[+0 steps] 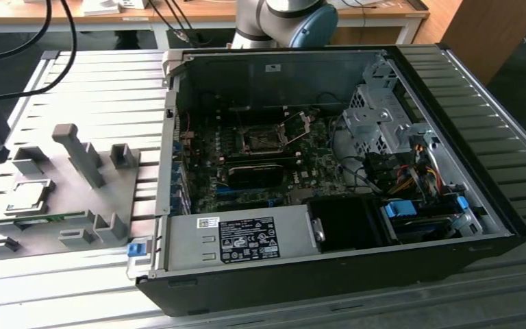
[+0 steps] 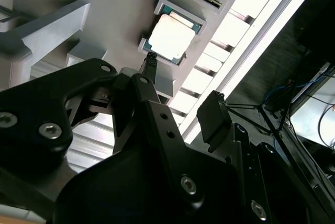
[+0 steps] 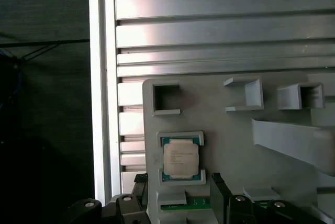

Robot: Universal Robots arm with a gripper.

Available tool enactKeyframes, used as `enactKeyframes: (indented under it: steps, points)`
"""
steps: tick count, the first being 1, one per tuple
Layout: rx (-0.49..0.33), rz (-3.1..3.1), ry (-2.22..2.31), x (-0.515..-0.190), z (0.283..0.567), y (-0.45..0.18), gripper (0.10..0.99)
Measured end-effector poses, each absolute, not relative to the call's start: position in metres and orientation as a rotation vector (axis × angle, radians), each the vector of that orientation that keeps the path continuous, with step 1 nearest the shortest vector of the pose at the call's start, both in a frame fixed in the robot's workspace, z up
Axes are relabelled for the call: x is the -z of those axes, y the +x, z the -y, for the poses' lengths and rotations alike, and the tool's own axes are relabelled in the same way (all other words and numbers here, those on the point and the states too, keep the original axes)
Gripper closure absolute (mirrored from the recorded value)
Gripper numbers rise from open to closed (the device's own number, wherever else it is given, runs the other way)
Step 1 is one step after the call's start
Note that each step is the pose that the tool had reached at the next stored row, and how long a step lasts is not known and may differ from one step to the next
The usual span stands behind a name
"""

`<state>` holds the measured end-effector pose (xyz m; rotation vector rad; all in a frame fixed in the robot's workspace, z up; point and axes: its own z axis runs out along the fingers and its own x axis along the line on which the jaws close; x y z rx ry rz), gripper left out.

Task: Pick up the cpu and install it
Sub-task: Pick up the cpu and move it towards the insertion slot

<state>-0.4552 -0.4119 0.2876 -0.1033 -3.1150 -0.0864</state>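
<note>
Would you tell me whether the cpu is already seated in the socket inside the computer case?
No, the cpu lies in its holder on the grey tray, outside the computer case.

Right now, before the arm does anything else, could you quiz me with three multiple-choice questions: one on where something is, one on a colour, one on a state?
1. Where is the cpu?
A) in the grey tray, at the exterior view's left of the computer case
B) inside the computer case
C) on the floor

2. What colour is the cpu's top?
A) red
B) silvery-grey
C) black

3. What is the gripper doing?
A) clamping the cpu
B) carrying a cable
C) holding nothing, fingers apart

Answers:
1 A, the chip lies in a tray pocket in both wrist views.
2 B, its metal lid shows pale grey.
3 C, the cpu lies free in the tray and the fingers are empty.
</note>
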Motion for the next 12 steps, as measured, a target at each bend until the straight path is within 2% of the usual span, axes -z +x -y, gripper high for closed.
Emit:
enactKeyframes:
  steps: [12]
  points:
    - [0.087,3.115,-0.103,-0.2810,0.4119,-0.4552,0.498]
